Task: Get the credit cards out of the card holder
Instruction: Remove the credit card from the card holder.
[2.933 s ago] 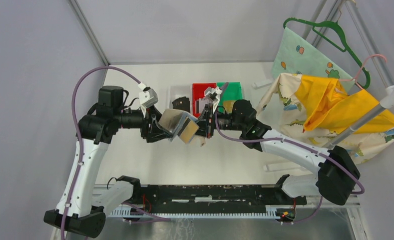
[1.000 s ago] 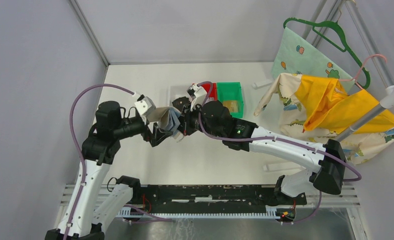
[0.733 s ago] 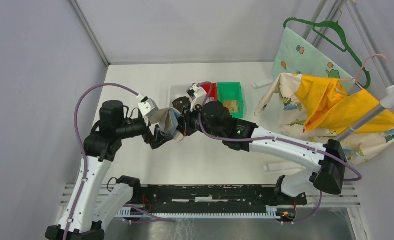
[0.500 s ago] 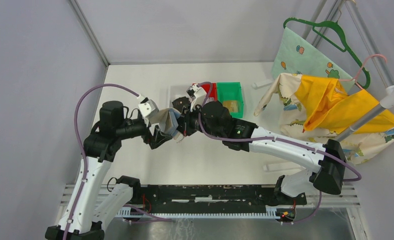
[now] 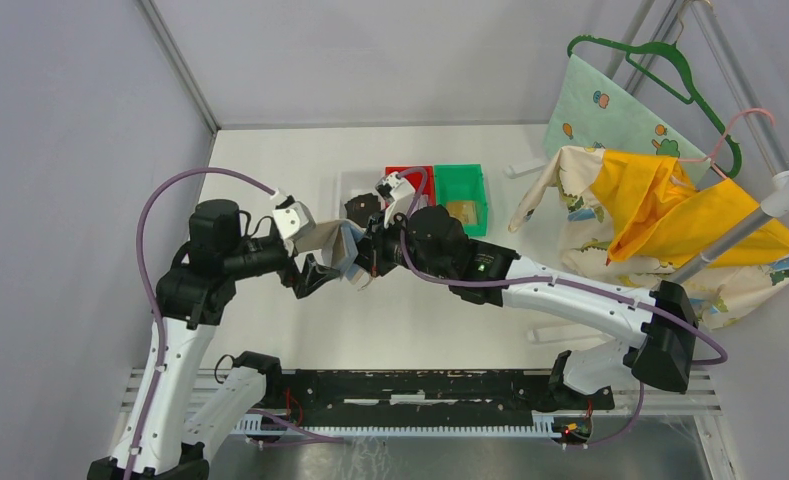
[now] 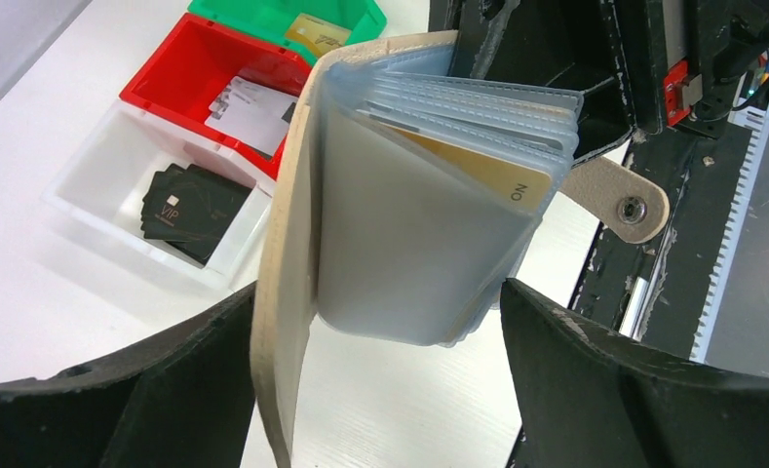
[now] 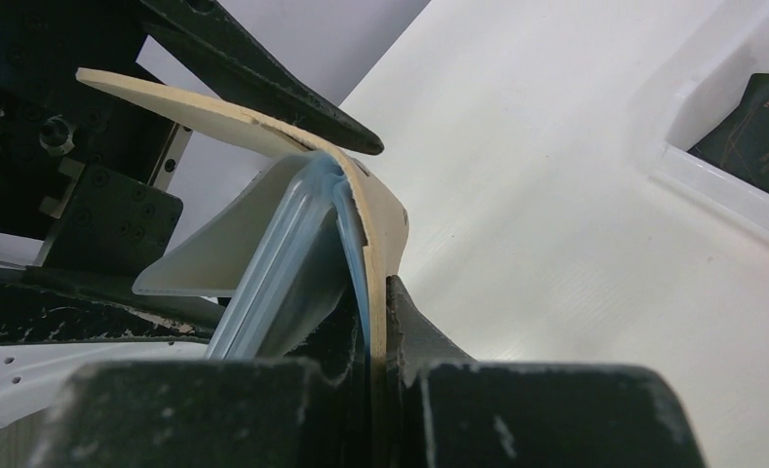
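Beige card holder (image 6: 283,292), clear sleeves (image 6: 409,253) fanned, gold card (image 6: 478,175) in one

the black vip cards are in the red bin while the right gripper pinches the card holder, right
Not quite: the left wrist view shows the black VIP cards in the white bin, not the red bin. The right gripper does pinch the card holder.
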Available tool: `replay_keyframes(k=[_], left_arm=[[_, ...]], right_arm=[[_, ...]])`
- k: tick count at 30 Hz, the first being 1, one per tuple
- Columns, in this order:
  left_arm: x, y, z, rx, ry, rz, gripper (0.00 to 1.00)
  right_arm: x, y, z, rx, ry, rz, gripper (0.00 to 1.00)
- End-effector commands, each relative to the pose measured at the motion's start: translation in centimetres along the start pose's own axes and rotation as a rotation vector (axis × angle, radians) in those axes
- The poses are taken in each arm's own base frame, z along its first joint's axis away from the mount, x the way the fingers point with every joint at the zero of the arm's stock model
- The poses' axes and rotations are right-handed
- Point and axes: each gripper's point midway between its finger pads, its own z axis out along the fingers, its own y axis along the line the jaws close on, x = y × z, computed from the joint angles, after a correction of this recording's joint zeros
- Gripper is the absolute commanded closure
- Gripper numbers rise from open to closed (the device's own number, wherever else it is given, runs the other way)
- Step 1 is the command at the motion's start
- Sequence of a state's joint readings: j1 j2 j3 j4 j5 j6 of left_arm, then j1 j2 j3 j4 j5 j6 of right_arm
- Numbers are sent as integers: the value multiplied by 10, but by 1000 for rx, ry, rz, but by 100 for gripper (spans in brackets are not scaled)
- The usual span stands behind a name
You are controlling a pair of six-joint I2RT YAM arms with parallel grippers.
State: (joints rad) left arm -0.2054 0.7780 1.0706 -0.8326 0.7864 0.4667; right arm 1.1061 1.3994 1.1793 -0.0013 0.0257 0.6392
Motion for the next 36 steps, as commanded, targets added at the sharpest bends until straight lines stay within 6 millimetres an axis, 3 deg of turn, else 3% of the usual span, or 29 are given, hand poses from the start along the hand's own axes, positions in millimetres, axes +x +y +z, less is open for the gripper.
replay_keyframes(k=[1,7,16,19,25,36], left_arm=[[-14,2,-4,-7,-29,65,10],[-17,-2,0,16,-58,20,11],[-3,-11,2,48,-40,-9,7],[3,-4,1,6,-19,12,8],[-7,12,1,-90,-64,5,7],[0,5,4,-49,-54,-17,7]], right_arm=[[-35,30,-13,-108,-113,-7,100],[-38,33,-12,-111,-117,1,100],[-40,30,-3,-81,-114,15,100],[-40,30,-3,-81,-114,16,100],[-40,31,0,-85,-114,31,100],[-41,30,3,-76,-115,37,100]])
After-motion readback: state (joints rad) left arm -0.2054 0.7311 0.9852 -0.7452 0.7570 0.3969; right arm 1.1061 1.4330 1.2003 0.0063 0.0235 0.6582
